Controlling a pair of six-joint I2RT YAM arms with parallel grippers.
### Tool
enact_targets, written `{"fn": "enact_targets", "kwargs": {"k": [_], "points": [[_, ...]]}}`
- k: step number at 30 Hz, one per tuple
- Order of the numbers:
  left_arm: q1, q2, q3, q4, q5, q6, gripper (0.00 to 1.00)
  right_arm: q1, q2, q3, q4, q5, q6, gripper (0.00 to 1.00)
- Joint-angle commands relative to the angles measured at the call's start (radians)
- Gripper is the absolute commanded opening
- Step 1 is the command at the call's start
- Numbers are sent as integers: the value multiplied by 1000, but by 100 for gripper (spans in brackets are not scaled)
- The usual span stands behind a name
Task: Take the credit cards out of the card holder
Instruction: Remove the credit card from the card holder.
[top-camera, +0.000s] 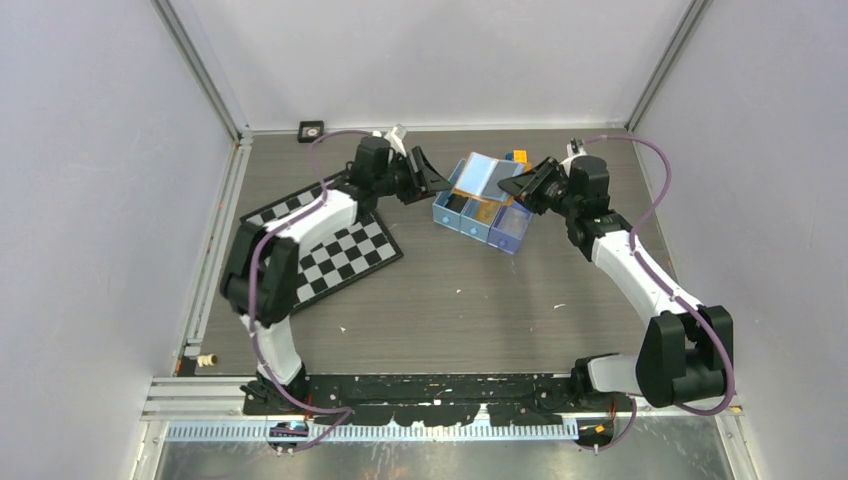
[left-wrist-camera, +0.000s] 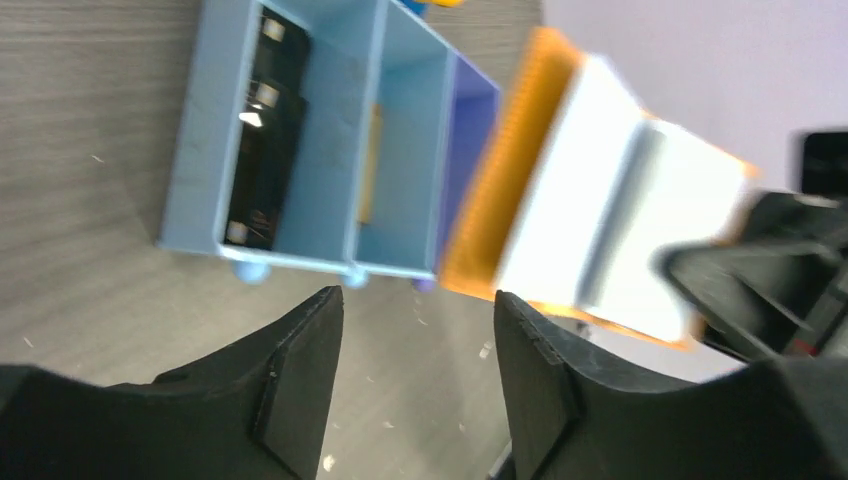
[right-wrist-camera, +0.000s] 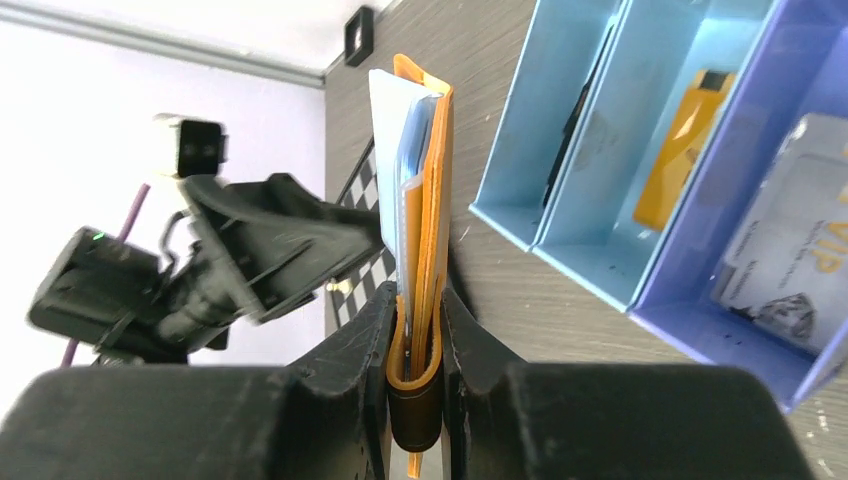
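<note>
Fingers of your right gripper (right-wrist-camera: 417, 300) pinch the orange card holder (right-wrist-camera: 432, 200) in the air near the blue tray (right-wrist-camera: 600, 278), your left gripper (left-wrist-camera: 418, 300) gapes empty beside it, and with three cards (right-wrist-camera: 790, 260) in the tray and at least one left in the sleeves, you look partway done.

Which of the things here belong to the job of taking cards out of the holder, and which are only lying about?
Job: orange card holder, clamped in the right gripper; cards inside it; left gripper, open beside it; blue tray, probably where cards go, holding three.
Lying about: checkered mat; small block behind the tray; small black thing at the far edge.
</note>
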Motion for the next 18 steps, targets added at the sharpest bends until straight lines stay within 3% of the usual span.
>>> {"fn": "enact_targets", "kwargs": {"k": [1, 2, 5, 11, 14, 18], "points": [[-7, -215, -159, 127, 65, -85, 67, 37, -37, -61, 161, -120, 43, 0], [-7, -254, -207, 146, 78, -101, 80, 47, -35, -75, 176, -138, 43, 0], [-5, -339, -333, 208, 112, -156, 99, 66, -41, -140, 243, -195, 50, 1], [-10, -427, -463, 241, 211, -121, 100, 80, -62, -300, 559, -266, 132, 0], [-14, -496, -527, 173, 139, -27, 100, 82, -47, -333, 683, -316, 191, 0], [-17, -552, -633, 333, 95, -69, 100, 100, -41, -359, 749, -329, 199, 0]]}}
